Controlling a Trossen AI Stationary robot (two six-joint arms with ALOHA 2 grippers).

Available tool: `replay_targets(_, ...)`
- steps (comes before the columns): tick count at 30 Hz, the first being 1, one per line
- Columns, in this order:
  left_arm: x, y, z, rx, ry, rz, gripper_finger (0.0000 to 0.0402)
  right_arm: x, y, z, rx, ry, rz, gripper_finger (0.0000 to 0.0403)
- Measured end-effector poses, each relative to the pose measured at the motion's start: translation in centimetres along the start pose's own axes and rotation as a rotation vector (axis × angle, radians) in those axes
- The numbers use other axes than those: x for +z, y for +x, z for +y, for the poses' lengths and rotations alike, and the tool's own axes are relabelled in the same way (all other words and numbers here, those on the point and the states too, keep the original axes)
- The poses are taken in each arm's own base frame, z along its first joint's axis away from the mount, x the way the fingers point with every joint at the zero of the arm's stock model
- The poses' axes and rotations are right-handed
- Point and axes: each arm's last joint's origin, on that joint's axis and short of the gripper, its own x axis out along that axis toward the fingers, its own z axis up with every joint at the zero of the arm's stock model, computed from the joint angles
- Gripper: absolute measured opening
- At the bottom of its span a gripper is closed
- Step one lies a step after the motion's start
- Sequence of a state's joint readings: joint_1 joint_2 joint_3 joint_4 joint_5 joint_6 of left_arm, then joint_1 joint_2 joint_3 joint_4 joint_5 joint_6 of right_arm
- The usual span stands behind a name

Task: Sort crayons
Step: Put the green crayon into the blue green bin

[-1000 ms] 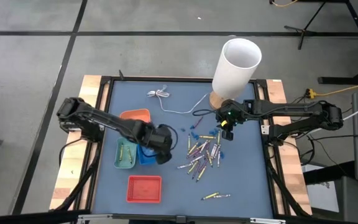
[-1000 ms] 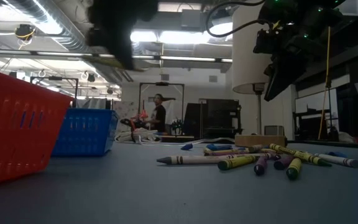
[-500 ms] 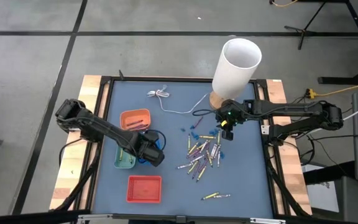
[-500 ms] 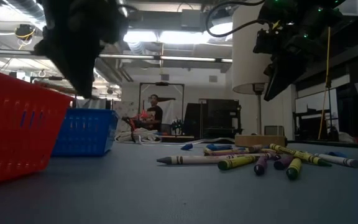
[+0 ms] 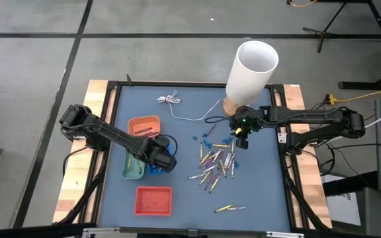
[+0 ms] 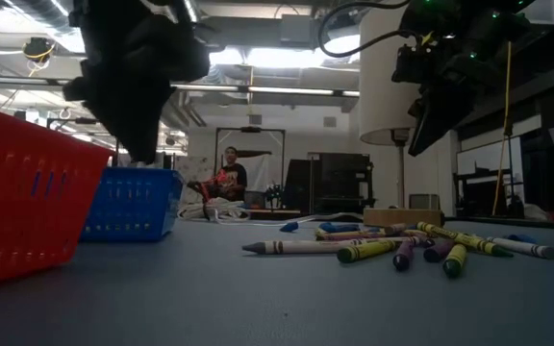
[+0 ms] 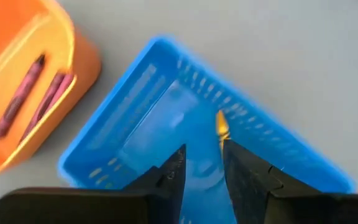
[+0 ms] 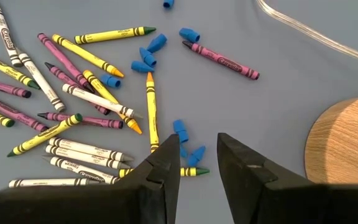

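Note:
Crayons (image 5: 215,162) lie in a loose pile right of the table's middle, yellow, purple, pink and whitish (image 8: 86,93), with two more (image 5: 230,209) near the front edge. My left gripper (image 7: 202,168) hangs open over the blue tray (image 7: 166,118), fingers pointing steeply down, nothing between them. A small orange tip (image 7: 221,124) shows blurred beside one fingertip. The orange tray (image 7: 17,93) beside it holds three purple-pink crayons. My right gripper (image 8: 197,155) hovers open above the far side of the pile, among small blue bits (image 8: 182,132).
A green tray (image 5: 132,165) with yellow crayons stands left of the blue one, and a red tray (image 5: 154,200) sits near the front edge. At the back right a tall white cylinder (image 5: 251,69) stands on a wooden base. A thin white cable (image 5: 177,106) lies at the back.
My left gripper has gone toward the table's left edge and come down, from beside the blue tray to over it, rolling its wrist on the way. My right gripper has kept still.

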State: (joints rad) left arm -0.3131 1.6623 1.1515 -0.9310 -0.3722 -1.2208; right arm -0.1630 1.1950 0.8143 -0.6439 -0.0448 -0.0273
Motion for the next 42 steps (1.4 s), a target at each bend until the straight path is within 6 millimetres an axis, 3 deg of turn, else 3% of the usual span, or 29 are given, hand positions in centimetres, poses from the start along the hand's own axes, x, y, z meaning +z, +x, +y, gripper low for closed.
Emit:
replay_targets(7, 0.4, -0.1, -1.0, -0.095, 0.036, -0.060, 0.0091, 0.0, 0.0, 0.0, 0.000, 0.023, 0.001, 0.0104)
replay_targets(17, 0.2, -0.2, -1.3, -0.117, 0.041, -0.056, 0.0092, -1.0, 0.0, 0.0, -0.018, 0.389, 0.107, 0.0104)
replay_targets(25, -0.5, -0.5, -1.5, -0.125, 0.099, -0.056, 0.0092, -1.4, -0.1, 0.1, -0.036, 0.574, 0.143, 0.0104)
replay_targets(42, -1.1, -0.7, -1.7, -0.131, 0.144, -0.060, 0.0092, -4.2, 3.1, 5.2, -0.216, 0.734, 0.081, 0.0104)
